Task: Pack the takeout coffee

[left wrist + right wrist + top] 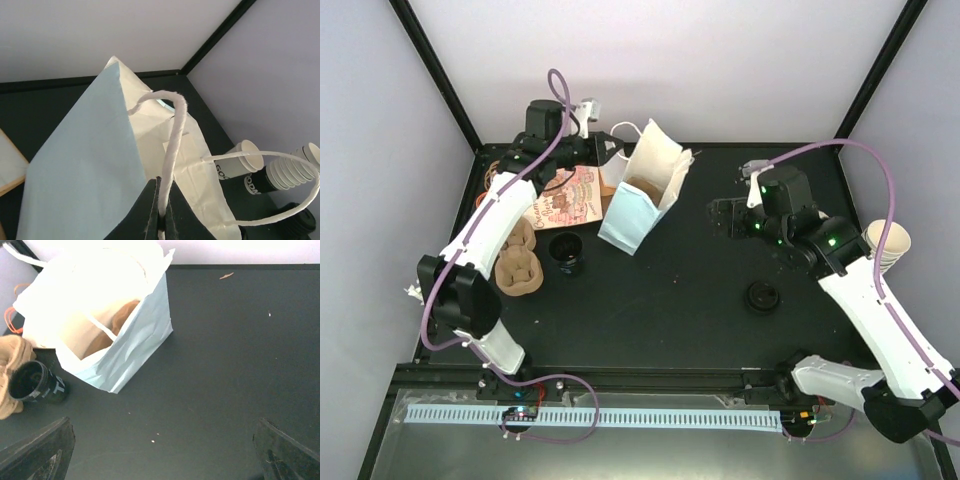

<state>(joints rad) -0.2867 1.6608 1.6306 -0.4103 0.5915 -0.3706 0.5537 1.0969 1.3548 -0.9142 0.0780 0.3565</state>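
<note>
The takeout coffee (762, 296) shows as a black disc standing on the dark table, nearer the arm bases than my right gripper (725, 215). That gripper hangs wide open over bare table (162, 450), holding nothing, and its wrist view does not show the coffee. A light blue paper bag (645, 190) with a cream inside stands open at the back centre. My left gripper (610, 150) is beside its left rim, shut (161, 200) on the bag's white cord handle (172, 135). Something brown (120, 322) lies inside the bag.
A lidless black cup (565, 250) sits left of the bag, by a brown pulp carrier (520, 260) and a pink printed card (570, 200). Stacked cream cups (890, 240) rest by the right wall, near a second, shorter stack. Black frame posts edge the table.
</note>
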